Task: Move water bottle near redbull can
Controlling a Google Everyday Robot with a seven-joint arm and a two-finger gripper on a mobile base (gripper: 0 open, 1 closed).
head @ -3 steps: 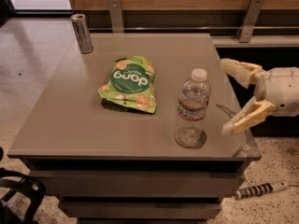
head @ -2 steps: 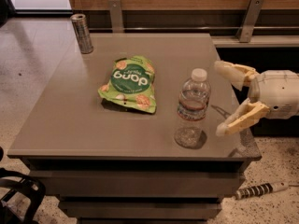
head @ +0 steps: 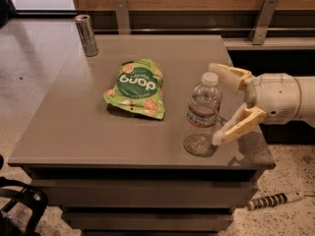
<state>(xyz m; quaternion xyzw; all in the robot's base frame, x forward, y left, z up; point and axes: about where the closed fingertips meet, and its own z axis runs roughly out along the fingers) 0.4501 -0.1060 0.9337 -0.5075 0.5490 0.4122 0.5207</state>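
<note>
Looking at the near edge first, I see the water bottle [head: 202, 113] standing close to the table's [head: 74, 132] front right corner, long axis vertical, white cap up. My gripper [head: 215, 103] reaches in from the right, jaws spread wide around the bottle's right side, not closed on it. Bare tabletop lies to its left. Farther back lies a green snack bag [head: 135, 87]. The redbull can [head: 86, 35] stands upright at the far left corner, well apart.

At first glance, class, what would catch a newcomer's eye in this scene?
The cream pincer, open, hovers at the right side of a clear water bottle standing near the front right edge of the table. A bright green snack bag lies mid-table, and a slim silver can stands at the far left corner.
</note>
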